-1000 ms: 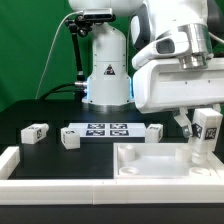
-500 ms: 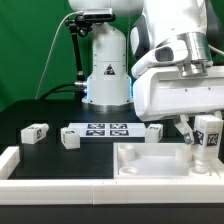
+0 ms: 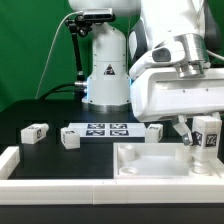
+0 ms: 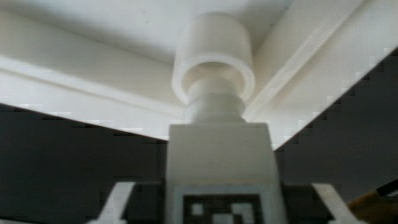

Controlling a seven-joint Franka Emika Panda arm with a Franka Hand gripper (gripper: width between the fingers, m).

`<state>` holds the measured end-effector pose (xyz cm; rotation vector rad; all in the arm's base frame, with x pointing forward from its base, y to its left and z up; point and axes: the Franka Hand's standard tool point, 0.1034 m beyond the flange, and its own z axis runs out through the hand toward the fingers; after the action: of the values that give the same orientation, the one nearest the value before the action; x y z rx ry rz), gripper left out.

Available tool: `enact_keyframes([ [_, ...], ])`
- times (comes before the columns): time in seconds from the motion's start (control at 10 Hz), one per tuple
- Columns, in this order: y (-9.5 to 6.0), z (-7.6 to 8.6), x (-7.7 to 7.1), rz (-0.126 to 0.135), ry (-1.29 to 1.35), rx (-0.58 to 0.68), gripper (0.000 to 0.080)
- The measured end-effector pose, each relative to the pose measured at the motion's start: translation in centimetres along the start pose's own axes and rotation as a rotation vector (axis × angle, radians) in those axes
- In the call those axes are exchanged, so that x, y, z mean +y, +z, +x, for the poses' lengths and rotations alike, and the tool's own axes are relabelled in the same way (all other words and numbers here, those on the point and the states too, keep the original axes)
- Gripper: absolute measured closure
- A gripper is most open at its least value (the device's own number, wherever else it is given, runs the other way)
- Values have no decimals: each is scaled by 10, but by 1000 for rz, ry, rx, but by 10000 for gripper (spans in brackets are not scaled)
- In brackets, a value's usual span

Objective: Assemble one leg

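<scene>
My gripper is shut on a leg, a small white oblong block with a marker tag, held upright over the right corner of the large white square piece. In the wrist view the leg fills the middle between the gripper's fingers, and its round end points at the square piece's raised corner. Whether it touches is hidden. Three more legs lie on the black table: one at the exterior view's left, one beside it, one behind the square piece.
The marker board lies flat between the loose legs. A white raised rim runs along the front and left of the table. The robot's base stands behind, with a green backdrop.
The gripper with the leg has come down a little toward the square piece's right corner. The loose legs have not moved.
</scene>
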<state>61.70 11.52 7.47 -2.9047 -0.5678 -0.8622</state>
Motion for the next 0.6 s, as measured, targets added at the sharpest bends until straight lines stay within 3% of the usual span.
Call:
enact_keyframes([
  [0.6, 2, -19, -8, 7, 9, -24, 512],
])
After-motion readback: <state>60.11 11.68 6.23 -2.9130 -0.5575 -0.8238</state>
